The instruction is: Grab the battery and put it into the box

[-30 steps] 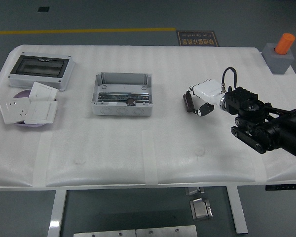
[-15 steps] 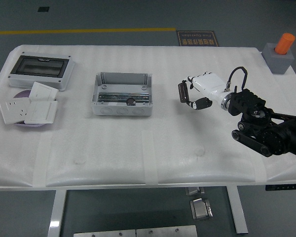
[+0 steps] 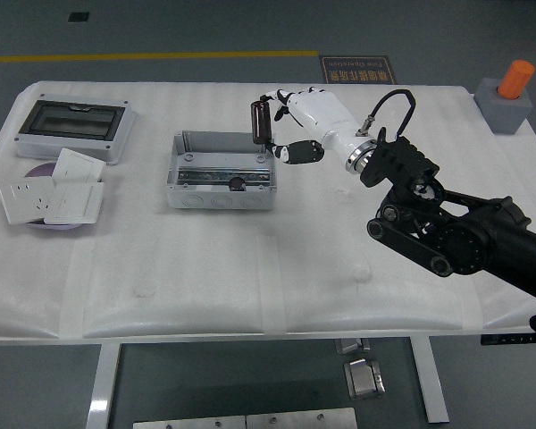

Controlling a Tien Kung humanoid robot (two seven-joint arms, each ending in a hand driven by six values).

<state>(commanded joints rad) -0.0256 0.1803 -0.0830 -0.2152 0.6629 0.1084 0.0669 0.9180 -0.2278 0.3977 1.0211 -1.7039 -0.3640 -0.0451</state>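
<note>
— Where's the battery [image 3: 259, 121]?
— Pinched upright in the right hand [image 3: 290, 121], fingers closed round it; it hangs over the box [image 3: 221, 170]'s right end wall.
— So inward next?
— Left a touch, I'd guess; then down.

1. The right arm [image 3: 456, 232] is extended from the picture's right edge, up and leftward over the table.
2. The white right hand [image 3: 305, 121] is held raised, fingers [image 3: 281, 98] curled around a dark cylinder.
</note>
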